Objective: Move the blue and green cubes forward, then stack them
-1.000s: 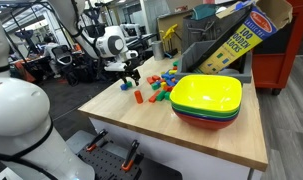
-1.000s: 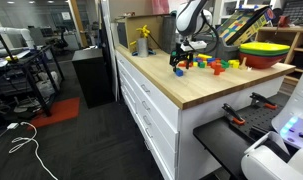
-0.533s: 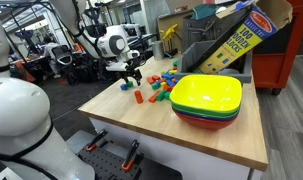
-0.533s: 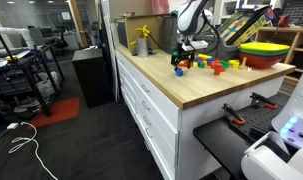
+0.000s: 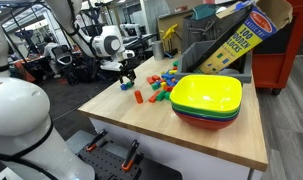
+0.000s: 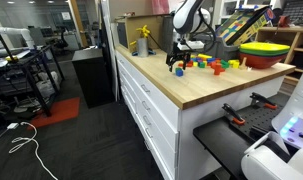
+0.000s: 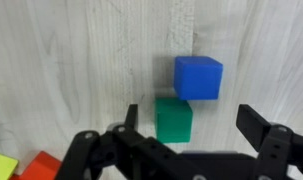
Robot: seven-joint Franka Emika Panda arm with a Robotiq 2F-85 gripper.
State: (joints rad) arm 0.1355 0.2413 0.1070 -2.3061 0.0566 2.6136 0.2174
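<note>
Below, green cube (image 7: 174, 119) lies within the spread claw (image 7: 189, 114).

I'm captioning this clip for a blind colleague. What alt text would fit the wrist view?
A green cube and a blue cube lie close together on a pale wooden table, the green one nearer, between the spread halves of the dark tool at the bottom edge. A red block and a yellow-green block peek in at lower left.
</note>
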